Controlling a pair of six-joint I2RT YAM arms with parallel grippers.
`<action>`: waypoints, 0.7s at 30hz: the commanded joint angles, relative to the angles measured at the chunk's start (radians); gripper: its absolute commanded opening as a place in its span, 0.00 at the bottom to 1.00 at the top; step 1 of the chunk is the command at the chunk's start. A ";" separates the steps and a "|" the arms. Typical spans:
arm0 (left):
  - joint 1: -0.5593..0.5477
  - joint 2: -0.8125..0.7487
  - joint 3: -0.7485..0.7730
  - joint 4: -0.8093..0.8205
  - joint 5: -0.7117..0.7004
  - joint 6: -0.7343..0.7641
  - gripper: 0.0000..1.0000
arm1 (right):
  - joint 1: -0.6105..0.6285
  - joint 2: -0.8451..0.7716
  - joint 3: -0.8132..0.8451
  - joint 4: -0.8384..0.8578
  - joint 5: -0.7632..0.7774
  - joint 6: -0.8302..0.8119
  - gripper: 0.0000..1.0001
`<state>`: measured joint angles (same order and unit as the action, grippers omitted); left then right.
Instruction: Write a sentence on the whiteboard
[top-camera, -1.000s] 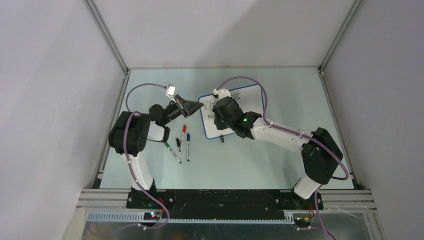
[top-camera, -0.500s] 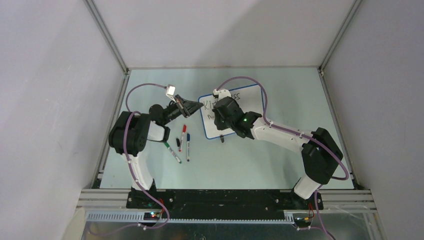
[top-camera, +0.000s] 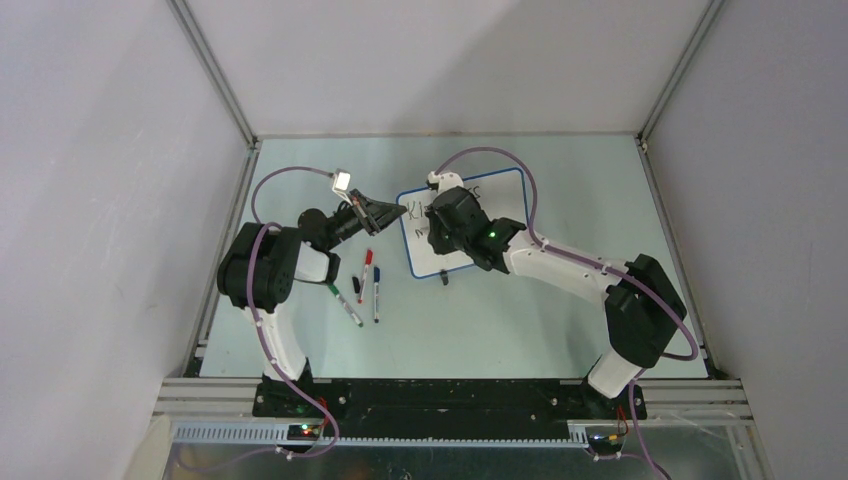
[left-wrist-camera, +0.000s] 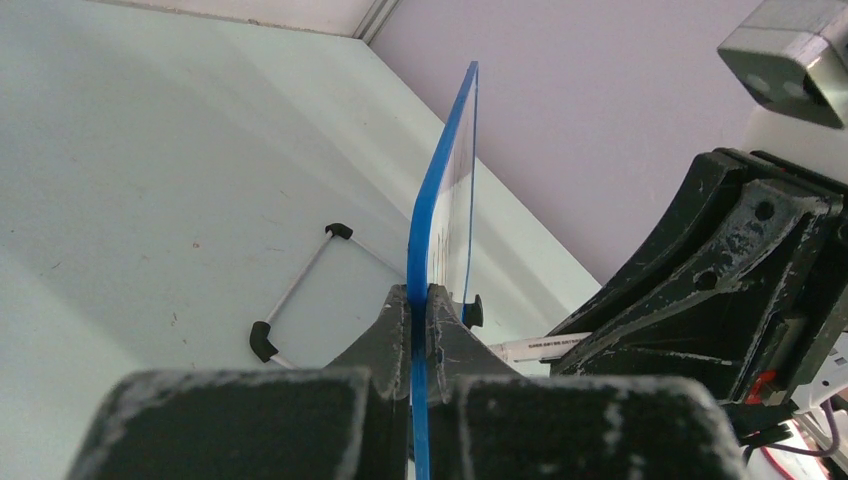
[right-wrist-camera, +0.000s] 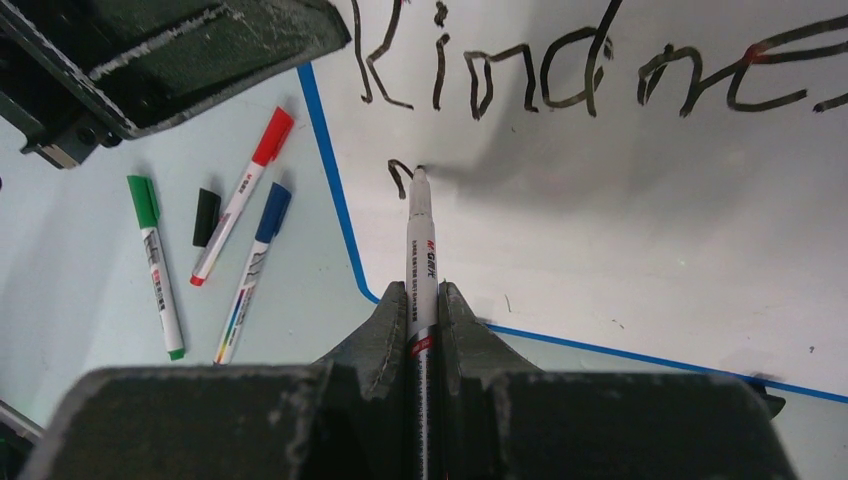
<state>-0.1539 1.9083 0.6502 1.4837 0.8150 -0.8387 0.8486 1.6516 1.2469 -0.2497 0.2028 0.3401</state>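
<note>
The whiteboard (top-camera: 505, 200), white with a blue rim, lies at the table's middle. My left gripper (top-camera: 400, 212) is shut on its left rim; in the left wrist view the blue edge (left-wrist-camera: 440, 200) stands clamped in the left gripper (left-wrist-camera: 420, 292). My right gripper (right-wrist-camera: 421, 290) is shut on a white black-tipped marker (right-wrist-camera: 418, 250). The marker's tip touches the board (right-wrist-camera: 620, 230) at the end of a small arch stroke (right-wrist-camera: 400, 178). Above it runs the sentence's first line (right-wrist-camera: 560, 80), reading "Kindne" and running on out of frame. In the top view the right gripper (top-camera: 437, 235) covers most of the writing.
Left of the board lie a green marker (right-wrist-camera: 155, 260), a red marker (right-wrist-camera: 245, 190), a blue marker (right-wrist-camera: 255, 255) and a loose black cap (right-wrist-camera: 206, 216). A thin wire stand (left-wrist-camera: 300, 285) rests on the table behind the board. Grey walls close in three sides.
My right gripper with the marker has shifted slightly toward the far side over the board. The left arm and the board have not moved.
</note>
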 joint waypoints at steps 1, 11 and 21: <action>0.006 -0.043 0.000 0.049 0.004 0.030 0.00 | -0.006 0.004 0.057 0.019 0.018 -0.002 0.00; 0.007 -0.043 -0.001 0.049 0.003 0.030 0.00 | -0.010 0.002 0.063 0.000 0.037 0.000 0.00; 0.007 -0.044 0.000 0.049 0.003 0.030 0.00 | -0.008 0.008 0.063 -0.020 0.045 0.004 0.00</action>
<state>-0.1539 1.9072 0.6502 1.4834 0.8154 -0.8383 0.8410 1.6516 1.2667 -0.2714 0.2245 0.3401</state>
